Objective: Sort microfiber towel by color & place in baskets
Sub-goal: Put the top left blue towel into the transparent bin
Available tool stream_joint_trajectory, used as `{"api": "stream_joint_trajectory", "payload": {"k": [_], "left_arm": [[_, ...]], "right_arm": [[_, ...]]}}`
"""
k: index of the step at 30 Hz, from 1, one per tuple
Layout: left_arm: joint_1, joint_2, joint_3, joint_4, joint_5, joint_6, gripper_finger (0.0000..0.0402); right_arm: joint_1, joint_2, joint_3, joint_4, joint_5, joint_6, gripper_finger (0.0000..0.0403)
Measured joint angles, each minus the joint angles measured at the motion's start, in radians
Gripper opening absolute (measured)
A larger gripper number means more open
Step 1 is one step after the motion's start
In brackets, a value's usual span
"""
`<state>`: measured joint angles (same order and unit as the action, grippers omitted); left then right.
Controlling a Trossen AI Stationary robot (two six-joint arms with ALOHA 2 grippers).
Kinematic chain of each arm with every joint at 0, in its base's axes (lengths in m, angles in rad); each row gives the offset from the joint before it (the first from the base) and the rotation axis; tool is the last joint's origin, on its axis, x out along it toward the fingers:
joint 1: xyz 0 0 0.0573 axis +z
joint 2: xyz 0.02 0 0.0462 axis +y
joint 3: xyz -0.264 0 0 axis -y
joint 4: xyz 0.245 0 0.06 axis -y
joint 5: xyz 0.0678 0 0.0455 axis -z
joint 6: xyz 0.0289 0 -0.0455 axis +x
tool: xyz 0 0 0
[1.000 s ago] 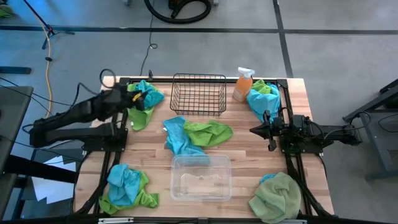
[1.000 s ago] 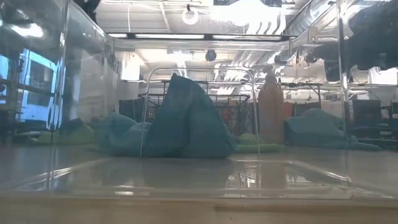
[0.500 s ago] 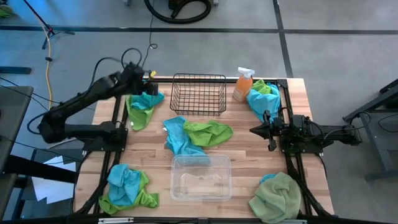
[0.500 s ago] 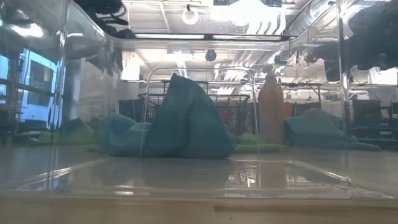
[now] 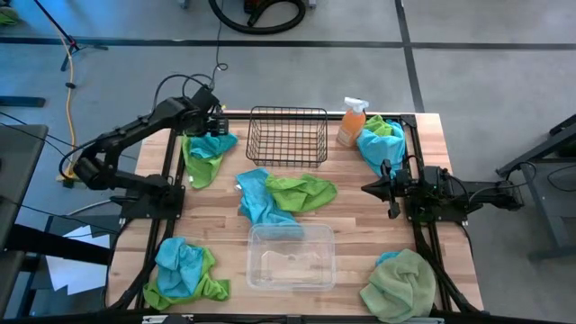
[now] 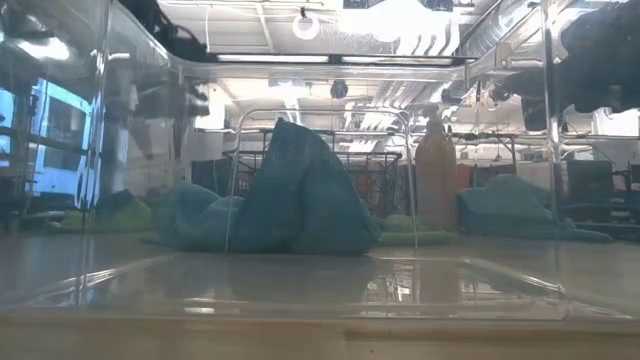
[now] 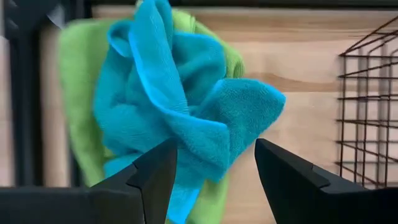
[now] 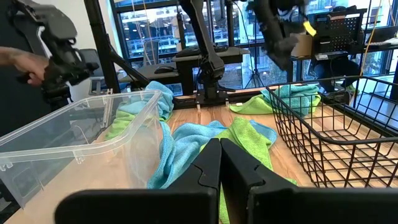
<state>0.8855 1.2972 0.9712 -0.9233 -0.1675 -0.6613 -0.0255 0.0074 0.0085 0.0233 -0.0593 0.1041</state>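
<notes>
Two baskets on tabletop (image 5: 225,225): black wire basket (image 5: 288,137) at 12 o'clock, clear tub (image 5: 291,256) at 6. Towel piles at centre and corners. Left tool (image 5: 216,120) open above turquoise towel (image 5: 211,144) at 10 o'clock, empty. Right tool (image 5: 367,188) closed at 3 o'clock, empty.

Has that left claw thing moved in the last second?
Yes. The left gripper has lowered over the towel pile and shifted toward the wire basket, fingers open above the turquoise towel.

Hidden and cut off

Clear plastic tub (image 6: 300,290) walls blur the low view; wire-mesh basket (image 7: 371,112) cut by the left wrist view's edge.
</notes>
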Motion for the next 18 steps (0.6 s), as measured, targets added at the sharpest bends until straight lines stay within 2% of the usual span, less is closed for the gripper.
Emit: {"api": "stream_joint_trajectory", "payload": {"k": [5, 12, 18], "left_arm": [[0.012, 0.027, -0.099, 0.073, 0.032, -0.094, 0.0207], [0.012, 0.034, -0.204, 0.239, -0.005, -0.164, 0.0207], [0.012, 0.035, -0.255, 0.301, -0.059, -0.195, 0.0207]], "right_arm": [[0.000, 0.000, 0.000, 0.000, 0.000, 0.000, 0.0000], [0.000, 0.000, 0.000, 0.000, 0.000, 0.000, 0.0000], [0.000, 0.000, 0.000, 0.000, 0.000, 0.000, 0.0000]]}}
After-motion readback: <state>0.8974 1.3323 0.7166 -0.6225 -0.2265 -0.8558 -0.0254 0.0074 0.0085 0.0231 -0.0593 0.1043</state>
